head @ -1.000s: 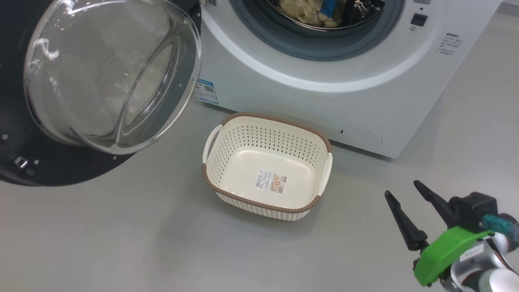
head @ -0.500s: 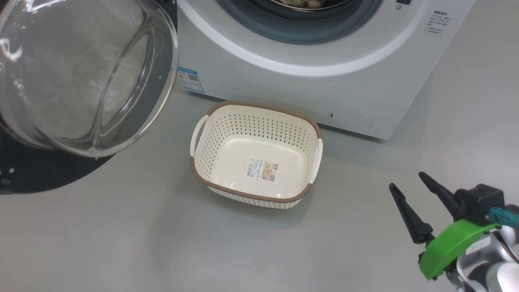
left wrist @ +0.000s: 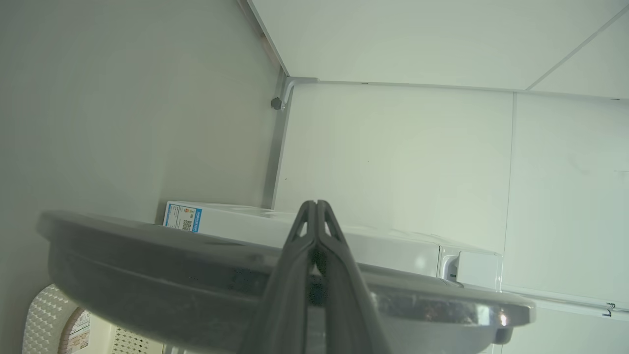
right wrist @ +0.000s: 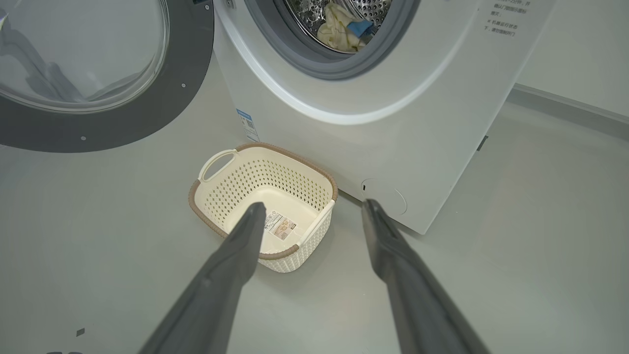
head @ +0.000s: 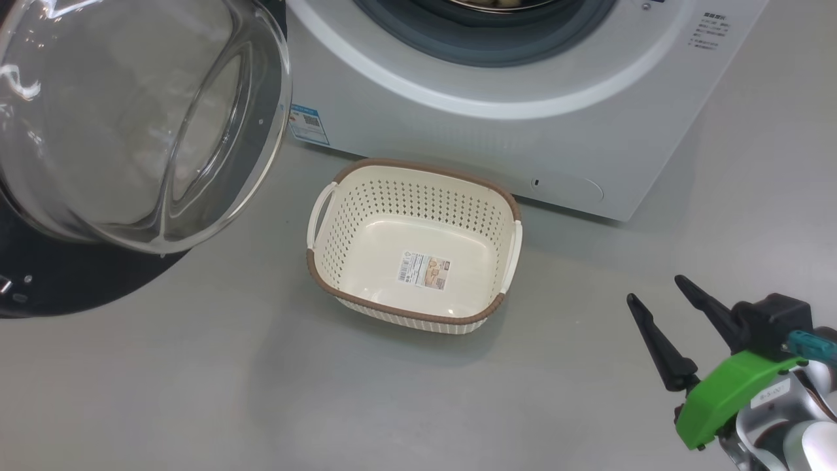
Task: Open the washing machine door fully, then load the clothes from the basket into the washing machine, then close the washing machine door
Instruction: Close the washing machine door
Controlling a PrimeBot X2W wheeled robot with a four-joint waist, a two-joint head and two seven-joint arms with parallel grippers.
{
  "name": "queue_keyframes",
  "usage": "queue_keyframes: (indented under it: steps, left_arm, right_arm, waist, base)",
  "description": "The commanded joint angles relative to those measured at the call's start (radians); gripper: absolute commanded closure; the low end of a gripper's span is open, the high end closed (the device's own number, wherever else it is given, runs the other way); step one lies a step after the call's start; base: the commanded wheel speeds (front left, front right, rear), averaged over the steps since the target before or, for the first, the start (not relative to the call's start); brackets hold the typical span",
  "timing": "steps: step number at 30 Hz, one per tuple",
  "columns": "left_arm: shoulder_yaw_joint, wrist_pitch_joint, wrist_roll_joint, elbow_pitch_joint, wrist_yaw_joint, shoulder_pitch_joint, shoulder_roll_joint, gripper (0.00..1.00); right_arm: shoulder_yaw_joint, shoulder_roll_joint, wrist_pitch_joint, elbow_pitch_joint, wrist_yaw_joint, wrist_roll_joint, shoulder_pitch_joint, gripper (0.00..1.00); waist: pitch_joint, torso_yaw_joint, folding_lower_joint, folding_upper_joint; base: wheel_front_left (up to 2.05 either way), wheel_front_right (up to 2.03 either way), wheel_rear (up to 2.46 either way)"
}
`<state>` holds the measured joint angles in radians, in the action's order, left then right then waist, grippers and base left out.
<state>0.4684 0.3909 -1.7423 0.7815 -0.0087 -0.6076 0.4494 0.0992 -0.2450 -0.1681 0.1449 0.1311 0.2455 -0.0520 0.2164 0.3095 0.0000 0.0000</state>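
Ahead-left of right gripper (head: 654,288), fingers apart, sits basket (head: 418,169); left gripper (left wrist: 314,204), pinched together, by washing machine door (left wrist: 147,255).

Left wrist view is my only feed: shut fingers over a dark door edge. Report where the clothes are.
Observer: The cream-yellow soft clothes with a blue patch lie inside the steel perforated drum of the big white washing machine.
Operator: Check the basket.
Observer: The cream-white perforated plastic basket holds no garment. Its bottom carries just a product sticker.
Operator: Give me the right arm.
Observer: The right gripper is open and holds nothing. In the head view it is to the basket's right, apart from it.
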Motion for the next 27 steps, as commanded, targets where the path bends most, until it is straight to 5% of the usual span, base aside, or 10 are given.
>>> queue_keyframes:
  steps: [1,17,27]
  left_arm:
    - [-0.006,0.038,0.005,-0.04,-0.013,-0.025,0.045,1.0]
    - [-0.071,0.273,-0.032,-0.172,-0.06,0.064,0.0,1.0]
    - [-0.113,0.38,-0.071,-0.314,-0.069,0.121,-0.077,1.0]
  right_arm:
    - [0.016,-0.022,0.003,0.035,0.0,0.004,0.044,0.0]
    - [0.025,-0.005,0.03,0.002,0.0,0.007,0.067,0.0]
    - [0.035,0.012,0.048,-0.019,0.0,0.008,0.072,0.0]
  waist:
    - [0.0,0.0,0.0,0.0]
    - [0.009,-0.012,0.0,0.0]
    - [-0.005,-0.021,0.0,0.0]
  base:
    - [0.0,0.0,0.0]
    - [0.0,0.0,0.0]
    - [0.0,0.0,0.0]
